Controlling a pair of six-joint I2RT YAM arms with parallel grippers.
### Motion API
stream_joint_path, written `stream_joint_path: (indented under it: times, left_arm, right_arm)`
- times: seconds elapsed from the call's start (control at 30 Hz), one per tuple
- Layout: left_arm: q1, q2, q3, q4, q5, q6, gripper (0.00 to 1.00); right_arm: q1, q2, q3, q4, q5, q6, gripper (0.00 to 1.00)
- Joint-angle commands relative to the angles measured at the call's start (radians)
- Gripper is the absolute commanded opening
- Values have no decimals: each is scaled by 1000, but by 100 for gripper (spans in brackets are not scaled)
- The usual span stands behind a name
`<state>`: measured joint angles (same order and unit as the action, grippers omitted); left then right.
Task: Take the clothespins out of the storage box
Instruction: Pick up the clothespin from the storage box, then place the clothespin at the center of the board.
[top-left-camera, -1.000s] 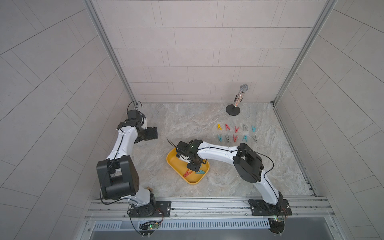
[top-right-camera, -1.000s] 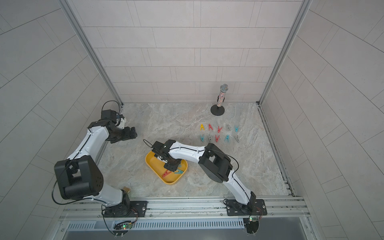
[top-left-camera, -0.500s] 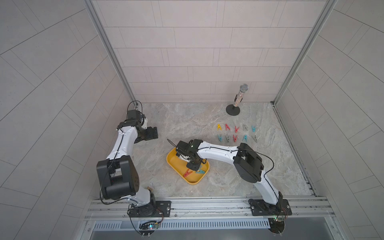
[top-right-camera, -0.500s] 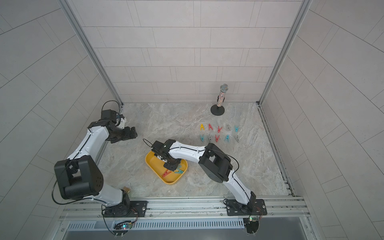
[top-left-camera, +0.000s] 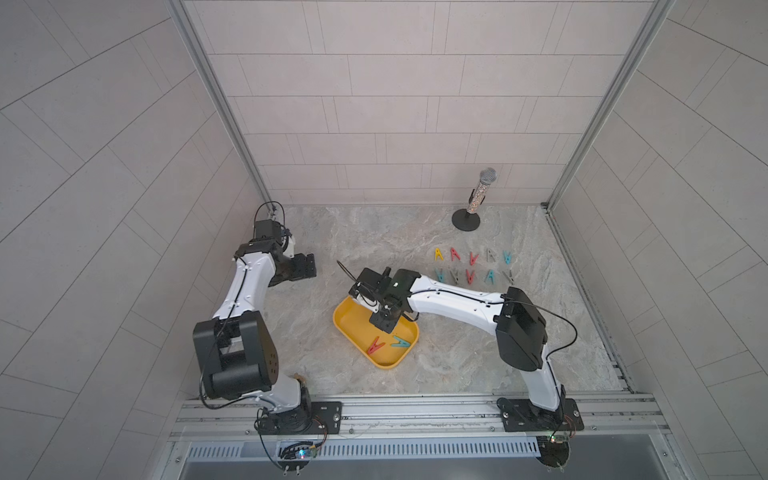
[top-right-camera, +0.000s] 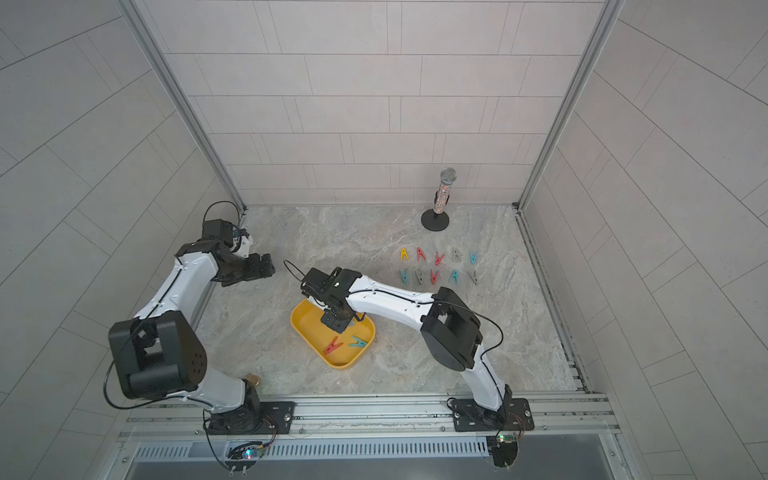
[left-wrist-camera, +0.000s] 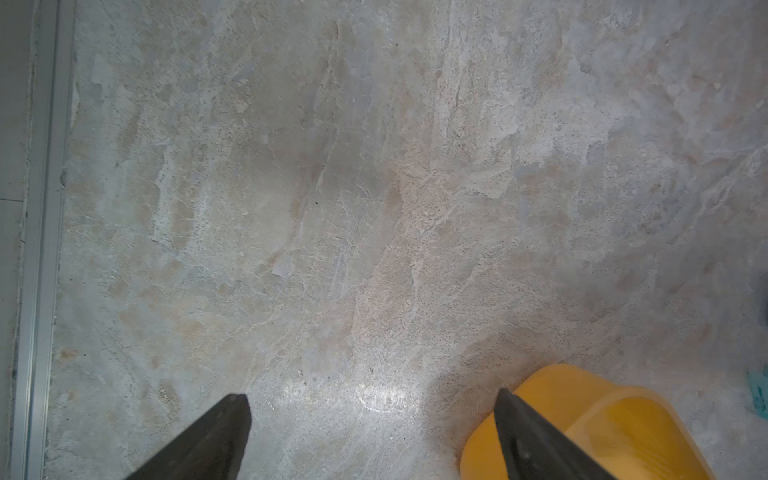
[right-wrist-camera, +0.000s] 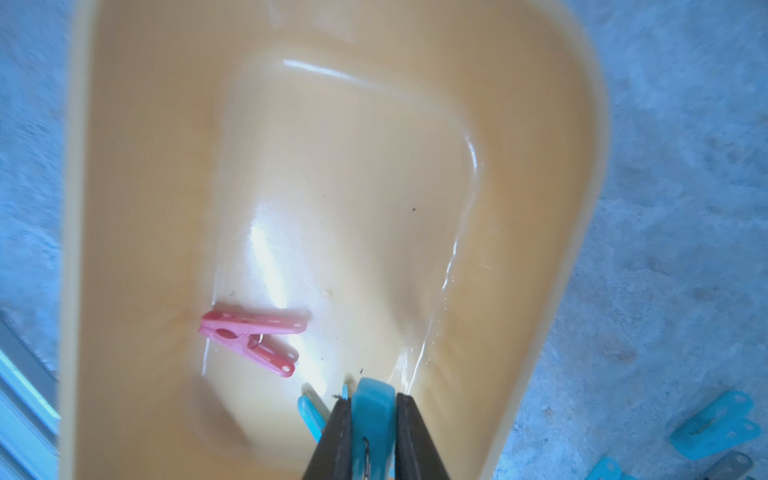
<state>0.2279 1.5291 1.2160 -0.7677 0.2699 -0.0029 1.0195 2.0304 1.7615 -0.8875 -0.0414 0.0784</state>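
right wrist view: right gripper clenched on teal clothespin for lift-out; red clothespin near it in storage box.

Right hand clamped on teal clothespin over storage box; red clothespin flat on box floor.

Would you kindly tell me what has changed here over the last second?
The right gripper has closed on a teal plastic clothespin inside the shallow yellow plastic storage box; its arm has lifted it up and back. Unchanged: the red clothespin and a second teal one lying in the box, the ten pegs laid out in rows, and the left gripper, open and idle.
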Motion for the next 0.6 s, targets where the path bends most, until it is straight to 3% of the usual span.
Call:
stream_joint_path:
  times: [0.0,0.3,0.57]
  left_arm:
    - [2,-12,-13,-10,9,10,100]
    - [3,-7,-12,-9,14,12,100]
    - [2,-7,-14,-9,18,12,100]
  right_arm:
    - [-18,-103,-6,17,10,59,4]
    - [-175,-317,-207,79,168,234,3]
    - [-439,-437,-491,76,278,382,4]
